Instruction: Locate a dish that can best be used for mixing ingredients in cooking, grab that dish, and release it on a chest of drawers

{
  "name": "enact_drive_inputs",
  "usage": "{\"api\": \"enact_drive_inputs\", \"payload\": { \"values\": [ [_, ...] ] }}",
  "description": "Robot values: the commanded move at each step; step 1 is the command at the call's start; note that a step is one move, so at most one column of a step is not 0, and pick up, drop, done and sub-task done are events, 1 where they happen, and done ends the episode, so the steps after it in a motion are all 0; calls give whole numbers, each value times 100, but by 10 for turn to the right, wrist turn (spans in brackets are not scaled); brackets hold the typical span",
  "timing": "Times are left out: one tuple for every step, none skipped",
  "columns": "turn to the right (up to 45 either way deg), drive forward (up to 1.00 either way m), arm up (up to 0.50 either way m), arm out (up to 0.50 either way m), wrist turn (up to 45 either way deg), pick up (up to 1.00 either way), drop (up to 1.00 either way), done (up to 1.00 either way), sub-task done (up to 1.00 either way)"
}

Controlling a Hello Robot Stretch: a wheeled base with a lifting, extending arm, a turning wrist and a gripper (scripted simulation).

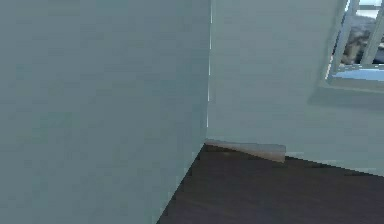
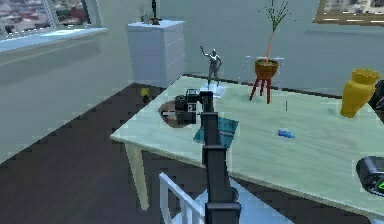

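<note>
Over table (image 2: 300,150), arm (image 2: 215,160) stretched out, pincer (image 2: 178,107) near brown dish (image 2: 176,120).

Pale green table (image 2: 310,155), yellow vase (image 2: 358,93), white dresser (image 2: 157,52) (dark floor (image 2: 70,170))

Matt tabletop (image 2: 320,160); metallic statuette (image 2: 212,66); glossy vase (image 2: 358,92); dark wood floor (image 1: 280,195).

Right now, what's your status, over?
Hand at table, can't tell if holding. Brownish round dish on table there. White chest of drawers beyond table.
</note>
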Motion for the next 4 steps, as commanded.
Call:
{"api": "enact_drive_inputs", "payload": {
  "values": [
    [0,0,16,0,0,0,0,0,0],
    [0,0,0,0,-450,0,0,0,0],
    [0,0,0,0,-450,0,0,0,0],
    [0,0,0,0,-270,0,0,0,0]
  ]
}}
